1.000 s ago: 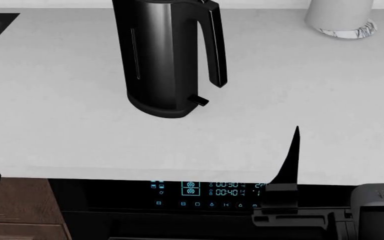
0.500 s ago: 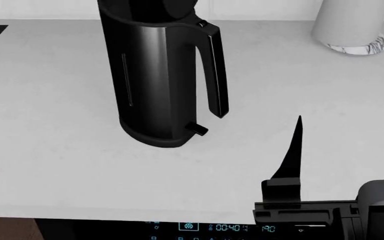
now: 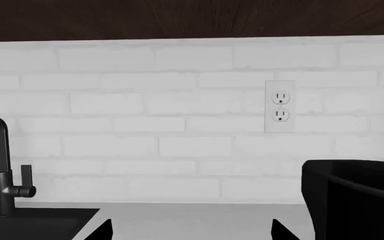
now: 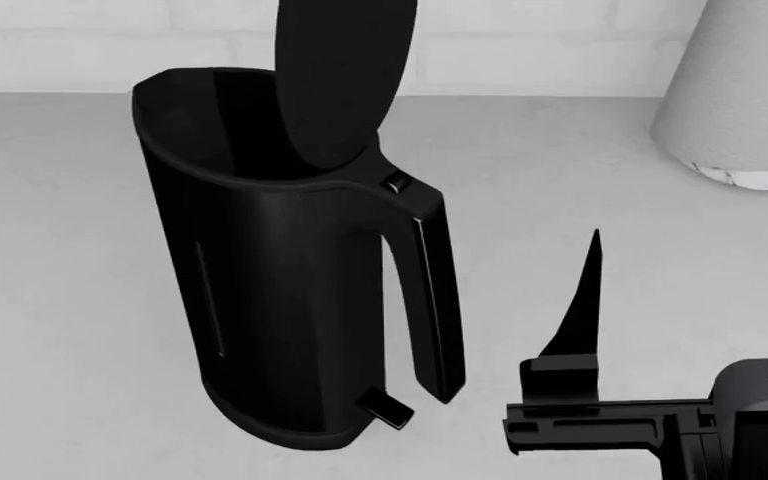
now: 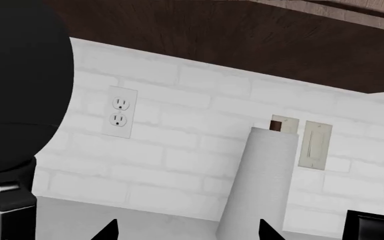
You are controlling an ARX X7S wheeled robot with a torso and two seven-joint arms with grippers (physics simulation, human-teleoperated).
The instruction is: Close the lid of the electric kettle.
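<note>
The pale tabletop [image 4: 598,180] runs back to a white brick wall [image 3: 145,100], and on it, left of centre from where the robot looks, stands the electric kettle [image 4: 277,300], tall and glossy black, its loop handle turned toward the robot's right side. Behind it to the right sits a pale grey cylinder [image 4: 744,90] on a marbled foot, well apart from the kettle. The lid [image 4: 344,70] stands nearly upright off its hinge by the handle, leaving the kettle's mouth wide open, so the closing is not yet done. The right gripper [image 4: 694,275] hangs low and near the handle side, jaws spread wide with nothing between them, likely placed to rise and push the lid down from behind. The left gripper [image 3: 190,229] shows its tips parted and empty too, off toward the sink faucet [image 3: 5,170].
</note>
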